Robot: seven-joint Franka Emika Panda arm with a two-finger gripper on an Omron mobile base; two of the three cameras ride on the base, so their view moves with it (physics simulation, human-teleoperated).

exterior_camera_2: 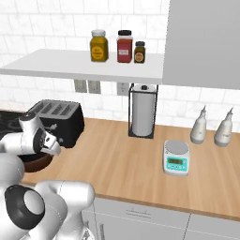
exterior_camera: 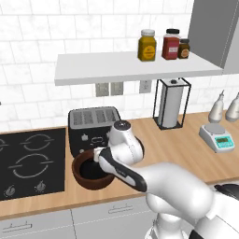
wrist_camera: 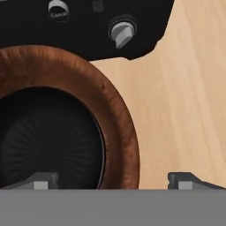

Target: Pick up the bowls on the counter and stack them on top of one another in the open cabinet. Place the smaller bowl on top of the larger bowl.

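In the left base view the larger bowl [exterior_camera: 93,172] sat on the desk [exterior_camera: 186,154] against the toaster [exterior_camera: 93,125], the arm covering its right rim; the right base view showed just a sliver of it [exterior_camera_2: 33,164]; in the hand view the fingers [wrist_camera: 114,181] stood released, straddling the rim [wrist_camera: 119,128]; rigid, probably smooth and fairly heavy, so pinch that wall; the smaller bowl could not be made out.

White tiled wall [exterior_camera: 42,42] fills the upper frame — three outlets [exterior_camera: 116,88] sit at mid-height under the shelf. A black stovetop [exterior_camera: 28,163] lies at lower left, a black toaster [exterior_camera: 93,122] just right of it. A paper-towel holder [exterior_camera: 171,102] stands centre-right — a small scale [exterior_camera: 217,136] and two pale bottles [exterior_camera: 224,107] at far right. Pale grey drawers [exterior_camera: 42,224] line the bottom edge.
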